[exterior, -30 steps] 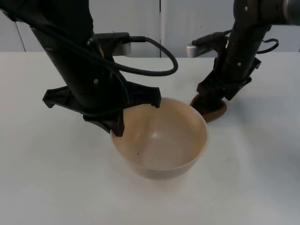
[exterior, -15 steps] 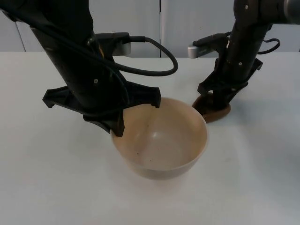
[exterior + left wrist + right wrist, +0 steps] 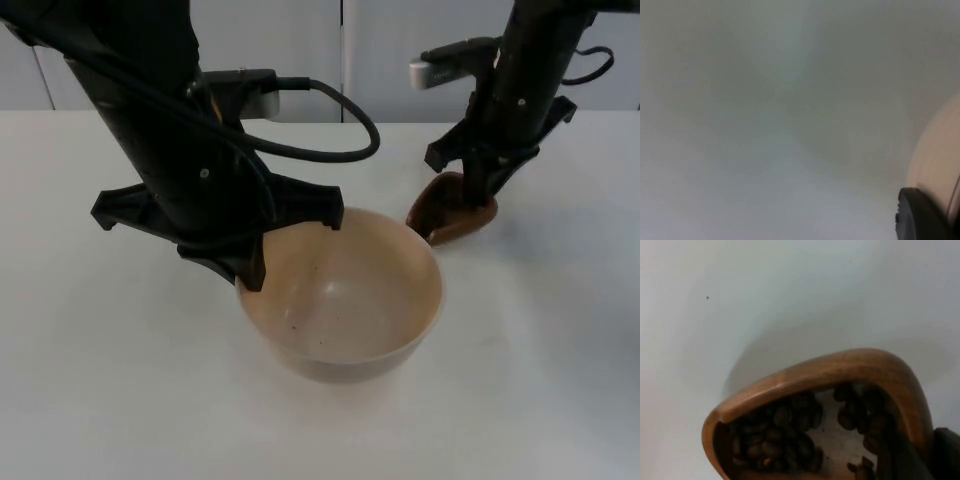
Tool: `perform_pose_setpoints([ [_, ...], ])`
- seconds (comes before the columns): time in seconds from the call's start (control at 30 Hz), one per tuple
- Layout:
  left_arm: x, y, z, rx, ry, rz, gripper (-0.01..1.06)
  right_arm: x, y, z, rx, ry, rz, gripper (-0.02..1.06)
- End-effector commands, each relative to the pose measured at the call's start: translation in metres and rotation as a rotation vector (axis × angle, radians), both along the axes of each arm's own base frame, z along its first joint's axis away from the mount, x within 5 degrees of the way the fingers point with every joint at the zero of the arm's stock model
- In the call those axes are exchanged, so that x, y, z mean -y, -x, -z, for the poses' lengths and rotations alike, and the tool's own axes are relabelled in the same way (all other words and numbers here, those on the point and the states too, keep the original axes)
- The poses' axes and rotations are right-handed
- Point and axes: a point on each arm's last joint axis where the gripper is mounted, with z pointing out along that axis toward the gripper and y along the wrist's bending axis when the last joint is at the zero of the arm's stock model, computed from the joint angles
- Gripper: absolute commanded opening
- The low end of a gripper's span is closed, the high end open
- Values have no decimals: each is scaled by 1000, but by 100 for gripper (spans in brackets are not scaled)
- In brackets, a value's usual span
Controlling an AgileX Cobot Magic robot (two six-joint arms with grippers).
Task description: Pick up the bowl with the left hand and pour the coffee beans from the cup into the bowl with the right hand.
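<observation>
A tan bowl (image 3: 345,300) hangs just above the table at centre, with my left gripper (image 3: 248,262) shut on its left rim; the bowl's pale wall (image 3: 935,160) shows beside a black fingertip (image 3: 920,215) in the left wrist view. The bowl's inside holds only a few dark specks. A dark wooden cup (image 3: 450,208) hangs to the right of the bowl's far rim, tilted toward it, with my right gripper (image 3: 482,190) shut on its rim. In the right wrist view the cup (image 3: 840,375) holds coffee beans (image 3: 775,435) heaped toward its low side.
The white table top (image 3: 120,390) spreads around both arms. The grey partition wall (image 3: 400,50) rises at the table's far edge.
The right gripper has lifted the wooden cup off the table and a little to the right, tilting it. The left arm and the bowl have stayed still.
</observation>
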Motion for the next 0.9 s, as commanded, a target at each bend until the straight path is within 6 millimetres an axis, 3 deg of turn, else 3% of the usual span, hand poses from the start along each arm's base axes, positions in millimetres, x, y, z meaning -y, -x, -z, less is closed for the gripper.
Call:
perform_pose_setpoints([
  [0.0,1,1,-3,10,10,-7,0,-2,3,-18,19,-7,-8,0],
  [0.07,1,1,-3,10,10,-7,0,-1,4,-21,20,-7,-8,0],
  [0.4,1,1,-3,10,10,-7,0,4,17,-80,65,-26,-11,0],
  [0.57,1,1,-4,11,16,-10,0,12,34,-141,161,-47,-29,0],
  [0.6,1,1,-4,11,16,-10,0,12,34,-141,161,-47,-29,0],
  [0.87,1,0,-4,14,17,-11,0,22,63,-213,301,-116,-24,0],
])
